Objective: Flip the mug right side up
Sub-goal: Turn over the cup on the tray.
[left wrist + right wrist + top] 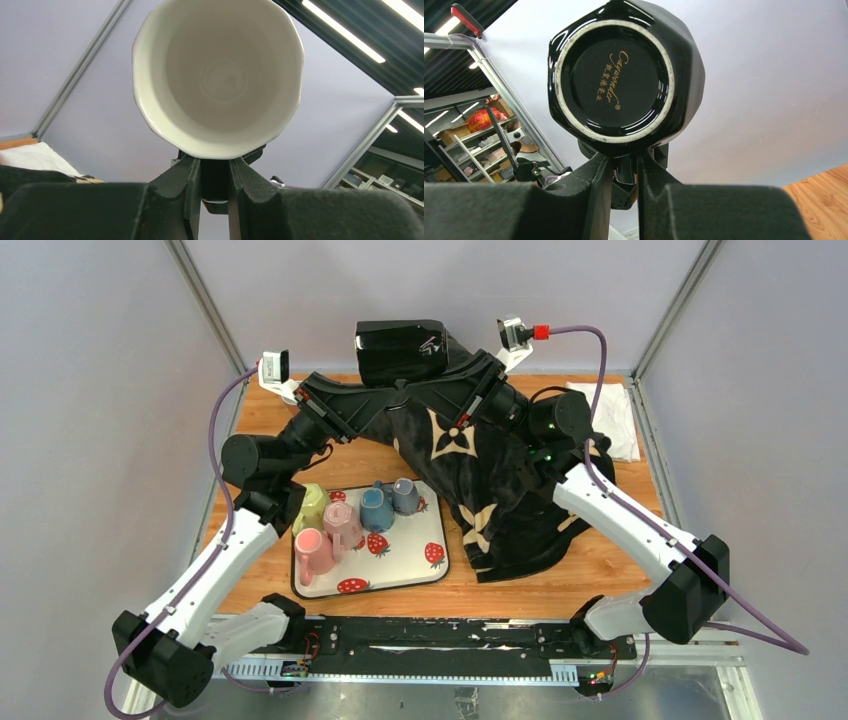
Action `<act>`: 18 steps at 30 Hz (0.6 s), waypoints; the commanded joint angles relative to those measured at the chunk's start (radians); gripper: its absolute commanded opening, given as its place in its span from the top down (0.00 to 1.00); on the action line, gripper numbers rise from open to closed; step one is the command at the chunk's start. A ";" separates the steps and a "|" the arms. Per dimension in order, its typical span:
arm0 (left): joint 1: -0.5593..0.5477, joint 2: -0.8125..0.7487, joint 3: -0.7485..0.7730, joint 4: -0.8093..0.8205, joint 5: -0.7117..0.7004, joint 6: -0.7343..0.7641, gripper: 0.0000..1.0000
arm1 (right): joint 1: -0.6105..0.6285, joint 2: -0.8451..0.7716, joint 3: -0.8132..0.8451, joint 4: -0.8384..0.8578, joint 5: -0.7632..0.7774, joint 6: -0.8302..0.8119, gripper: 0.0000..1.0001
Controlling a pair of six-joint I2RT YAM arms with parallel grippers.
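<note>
Both end effectors hold one black mug (400, 348) up in the air, at 12 o'clock in the top view. On the left end effector (215, 167) the two fingers sit very close together. They pinch a black bit just under the rim of the mug. The right end effector (625, 162) is squeezed in tight too, and it pinches a black bit just under the bottom of the mug. It is hard to tell if that bit is the handle.

The mug lies on its side. Its white inside faces 9 o'clock, toward the left arm. Its round bottom, with gold writing on it, faces 3 o'clock, toward the right arm.

Down on the wooden surface (600, 565), at 7 o'clock from the mug, sits a white tray (405, 562) with red strawberries on it. Five small mugs stand close together on the tray: two pink, one yellow-green and two blue. A black cloth (505, 495) with cream flower shapes lies just beside the tray, at its 3 o'clock. A white cloth (612, 415) lies in the far corner, at 2 o'clock.
</note>
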 commanded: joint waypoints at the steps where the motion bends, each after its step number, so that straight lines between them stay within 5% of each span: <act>1: -0.005 0.013 0.032 0.057 -0.020 0.010 0.89 | 0.035 -0.014 0.013 0.066 -0.033 -0.025 1.00; 4: -0.005 0.026 0.043 0.065 -0.003 0.003 0.99 | 0.040 -0.027 -0.003 0.045 -0.020 -0.054 1.00; 9: -0.005 0.049 0.037 0.114 0.012 -0.027 1.00 | 0.040 -0.052 -0.033 0.011 0.004 -0.095 0.99; 18: -0.005 0.033 0.023 0.116 0.011 -0.007 1.00 | 0.041 -0.113 -0.086 -0.047 0.076 -0.157 0.58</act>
